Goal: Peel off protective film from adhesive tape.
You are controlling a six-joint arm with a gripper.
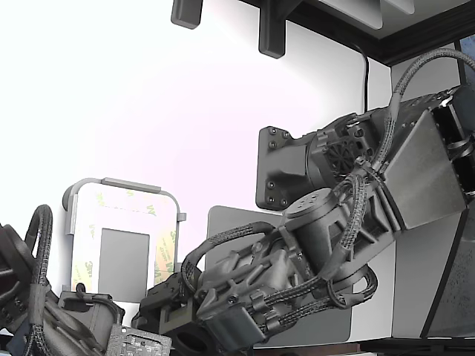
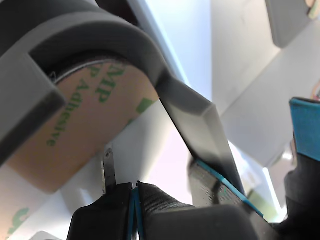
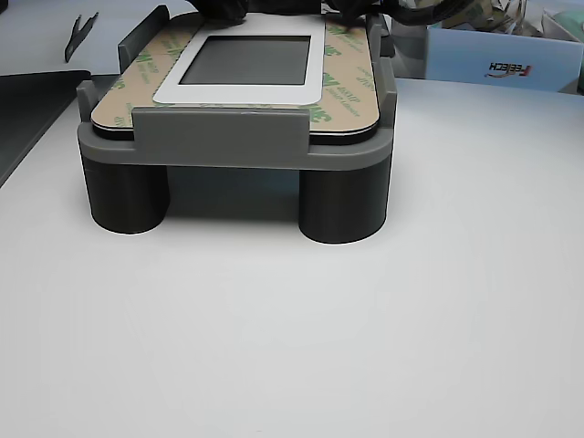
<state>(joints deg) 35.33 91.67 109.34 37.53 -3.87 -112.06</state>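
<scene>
The protective film (image 3: 342,87) is a tan border printed with green 3M logos, lying flat around a white frame and a gray rectangle (image 3: 245,59). It also shows in the exterior view (image 1: 165,248) and close up in the wrist view (image 2: 85,117). The adhesive tape is hidden under the film. The part sits in a gray fixture (image 3: 228,137) on round legs. My gripper (image 2: 134,192) is at a rounded corner of the fixture, just off the film's edge. Its dark pads are pressed together, with nothing seen between them. A thin metal sliver (image 2: 109,167) stands beside them.
A gray mat (image 1: 230,222) lies under my arm (image 1: 349,193) in the exterior view. A second dark arm (image 1: 44,304) sits at that view's lower left. A blue-white box (image 3: 493,59) stands behind the fixture; a black tray edge (image 3: 27,105) shows at the other view's left.
</scene>
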